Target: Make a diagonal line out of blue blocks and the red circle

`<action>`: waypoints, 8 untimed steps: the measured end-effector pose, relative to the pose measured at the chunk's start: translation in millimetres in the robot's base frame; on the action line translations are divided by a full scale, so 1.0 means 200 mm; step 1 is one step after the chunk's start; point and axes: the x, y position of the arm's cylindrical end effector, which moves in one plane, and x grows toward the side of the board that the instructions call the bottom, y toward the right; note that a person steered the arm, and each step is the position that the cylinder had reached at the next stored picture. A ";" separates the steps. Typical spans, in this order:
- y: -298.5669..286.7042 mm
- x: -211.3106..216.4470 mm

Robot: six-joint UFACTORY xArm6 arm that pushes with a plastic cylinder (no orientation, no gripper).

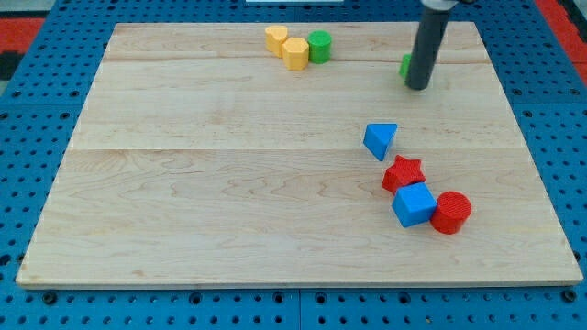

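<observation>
A blue triangle block [380, 140] lies right of the board's centre. Below it a red star block [403, 172] touches a blue cube [414, 204]. The red circle block [451, 212] touches the cube's right side. These four run in a slanting row toward the view's lower right. My tip [417, 87] is near the view's top right, well above the blue triangle, right beside a green block [404, 65] that the rod mostly hides.
Two yellow blocks [276, 39] [295, 53] and a green round block [319, 46] sit together near the view's top edge. The wooden board [183, 183] lies on a blue pegboard surface [27, 92].
</observation>
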 end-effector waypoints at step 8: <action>-0.44 0.95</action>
